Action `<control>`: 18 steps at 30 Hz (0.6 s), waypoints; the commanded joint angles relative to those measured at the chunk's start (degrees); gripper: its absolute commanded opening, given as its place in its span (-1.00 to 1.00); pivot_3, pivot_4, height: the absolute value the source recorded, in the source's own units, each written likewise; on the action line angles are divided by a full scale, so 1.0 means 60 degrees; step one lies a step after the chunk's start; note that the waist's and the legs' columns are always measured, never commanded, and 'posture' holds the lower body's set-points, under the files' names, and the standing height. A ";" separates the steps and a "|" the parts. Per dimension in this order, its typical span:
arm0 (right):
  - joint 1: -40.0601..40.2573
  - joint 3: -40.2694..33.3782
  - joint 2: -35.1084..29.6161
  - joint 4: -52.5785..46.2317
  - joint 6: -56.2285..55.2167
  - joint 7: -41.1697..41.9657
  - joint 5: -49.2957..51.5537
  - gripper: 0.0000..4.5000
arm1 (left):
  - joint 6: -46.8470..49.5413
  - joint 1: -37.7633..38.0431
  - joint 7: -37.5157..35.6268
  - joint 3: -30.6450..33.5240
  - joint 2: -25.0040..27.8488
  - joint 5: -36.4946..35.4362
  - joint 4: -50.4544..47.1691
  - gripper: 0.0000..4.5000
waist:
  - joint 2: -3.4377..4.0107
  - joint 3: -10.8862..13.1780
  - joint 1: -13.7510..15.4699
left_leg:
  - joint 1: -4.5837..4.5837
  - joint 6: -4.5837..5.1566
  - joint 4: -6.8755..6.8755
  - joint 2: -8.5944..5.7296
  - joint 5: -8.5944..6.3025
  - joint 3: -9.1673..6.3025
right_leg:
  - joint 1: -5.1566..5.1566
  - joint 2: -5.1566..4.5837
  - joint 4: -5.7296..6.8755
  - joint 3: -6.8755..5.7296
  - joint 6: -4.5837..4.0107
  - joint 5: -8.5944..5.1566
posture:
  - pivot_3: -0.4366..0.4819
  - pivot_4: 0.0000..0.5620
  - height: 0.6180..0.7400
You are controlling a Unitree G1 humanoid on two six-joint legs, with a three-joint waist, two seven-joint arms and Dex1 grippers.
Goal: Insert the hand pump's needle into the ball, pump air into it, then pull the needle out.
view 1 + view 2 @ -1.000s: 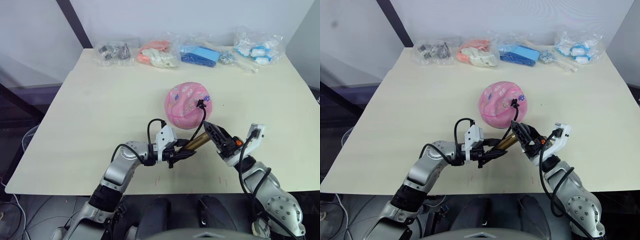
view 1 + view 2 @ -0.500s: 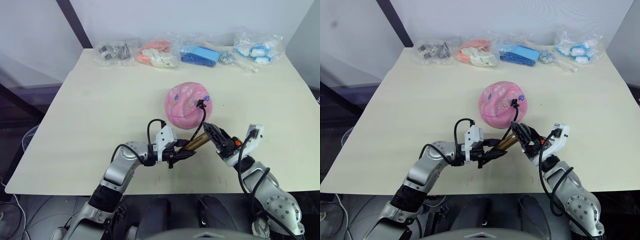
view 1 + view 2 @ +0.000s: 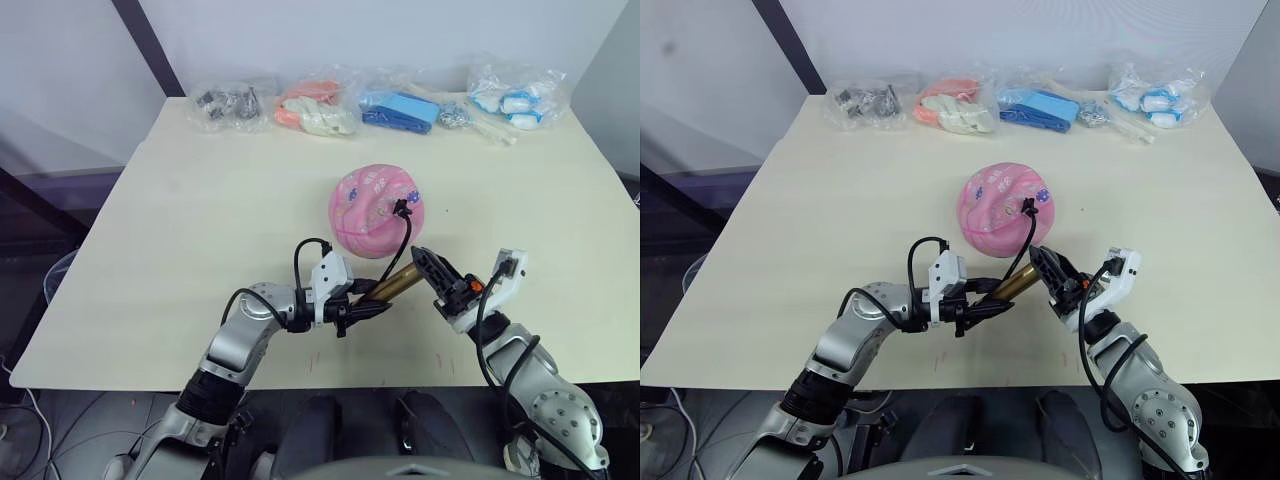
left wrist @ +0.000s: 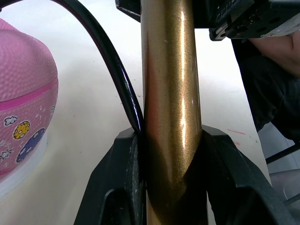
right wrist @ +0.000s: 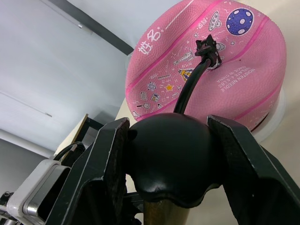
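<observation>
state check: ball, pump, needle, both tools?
ball: on the table, resting on a white ring.
hand pump: held off the table between both tools.
needle: fitting seated against the ball; pin hidden.
left tool: shut on the barrel.
right tool: shut on the black handle end.

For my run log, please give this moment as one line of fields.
stage: pumping | left gripper: shut on hand pump barrel | right gripper: shut on pump handle | needle: at ball | ball: on table
</observation>
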 commanded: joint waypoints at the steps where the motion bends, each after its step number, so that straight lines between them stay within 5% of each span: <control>1: -0.0041 0.0027 -0.0137 -0.0401 -0.0012 0.0243 -0.0069 -0.06 | -0.0118 0.0016 -0.0015 0.0113 0.0046 -0.0131 -0.0375 -0.40 | 0.0000 0.0000 0.0000 | 0.0000 0.0000 0.0000 0.0000 0.0000 0.0000 | 0.0000 0.0000 0.0000 0.0000 0.0000 0.0000 | -0.05 -0.47 1.00; 10: 0.0016 -0.0210 -0.0950 -0.0562 0.0002 0.0831 -0.0054 -0.06 | -0.0218 -0.0173 -0.0187 0.0329 0.0224 -0.0168 -0.0071 -0.40 | 0.0000 0.0000 0.0000 | 0.0000 0.0000 0.0000 0.0000 0.0000 0.0002 | 0.0000 0.0001 0.0000 0.0001 0.0000 0.0000 | -0.05 -0.47 1.00; 11: 0.0007 -0.0205 -0.0994 -0.0557 -0.0002 0.0868 -0.0052 -0.06 | -0.0282 -0.0189 -0.0167 0.0334 0.0224 -0.0131 -0.0035 -0.05 | 0.0000 0.0000 0.0000 | 0.0000 0.0001 0.0000 0.0000 0.0000 0.0002 | 0.0000 0.0001 -0.0001 0.0001 0.0000 0.0000 | -0.05 -0.47 1.00; 14: 0.0005 -0.0180 -0.1037 -0.0544 -0.0035 0.0903 -0.0097 -0.06 | -0.0347 -0.0246 -0.0182 0.0357 0.0218 -0.0124 0.0064 0.38 | -0.0001 0.0000 0.0003 | -0.0001 0.0001 0.0000 0.0000 0.0000 0.0002 | 0.0000 0.0001 -0.0001 0.0000 0.0000 0.0000 | -0.05 -0.47 1.00; 15: 0.0011 -0.0174 -0.1047 -0.0557 -0.0044 0.0908 -0.0094 -0.06 | -0.0376 -0.0275 -0.0161 0.0362 0.0227 -0.0085 0.0116 0.38 | -0.0001 -0.0001 0.0002 | 0.0000 0.0001 0.0000 0.0000 0.0000 0.0002 | 0.0000 0.0002 -0.0001 0.0000 0.0000 0.0000 | -0.05 -0.47 1.00; 18: 0.0049 -0.0127 -0.1091 -0.0679 -0.0012 0.0946 -0.0054 -0.06 | -0.0403 -0.0306 -0.0247 0.0388 0.0280 -0.0120 0.0177 0.97 | -0.0001 0.0000 0.0005 | -0.0002 0.0001 0.0000 0.0000 0.0000 0.0001 | 0.0000 0.0002 -0.0001 0.0000 0.0000 0.0000 | -0.05 -0.47 1.00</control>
